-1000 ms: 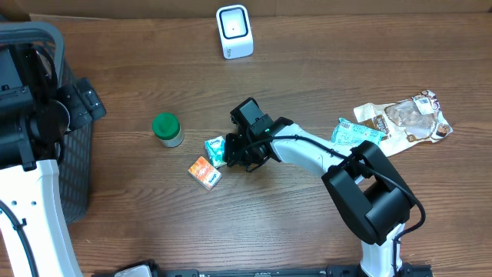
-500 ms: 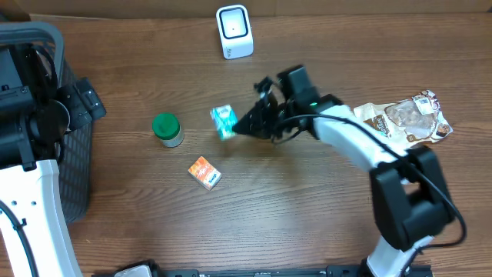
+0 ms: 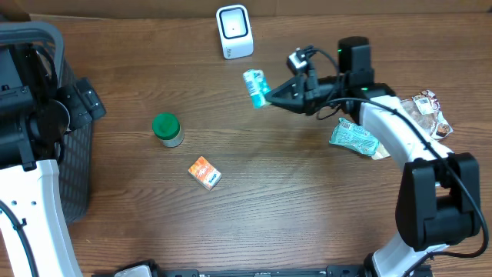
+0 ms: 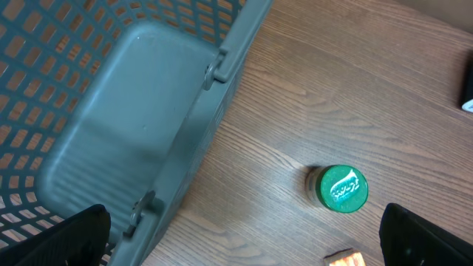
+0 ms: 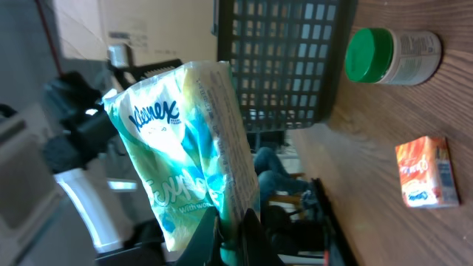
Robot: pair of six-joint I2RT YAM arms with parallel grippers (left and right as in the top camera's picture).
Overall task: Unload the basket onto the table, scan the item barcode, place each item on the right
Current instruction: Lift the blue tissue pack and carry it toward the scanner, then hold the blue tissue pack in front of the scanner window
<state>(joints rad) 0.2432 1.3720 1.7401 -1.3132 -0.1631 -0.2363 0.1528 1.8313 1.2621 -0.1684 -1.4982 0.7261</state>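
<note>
Well, right gripper [image 3: 267, 97]: clenched on one thin edge of the Kleenex tissue pack [image 3: 254, 86].
Pack: aloft, near the white barcode scanner [image 3: 234, 31].
Risk: soft wrapper may slip or flop, turning its barcode away from the scanner.
Left gripper [image 4: 245, 240]: spread wide, empty, beside the basket [image 4: 111, 111].

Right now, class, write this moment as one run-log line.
step: present barcode | right gripper: shut on tissue pack, held near scanner | left gripper: open, empty, by basket
</note>
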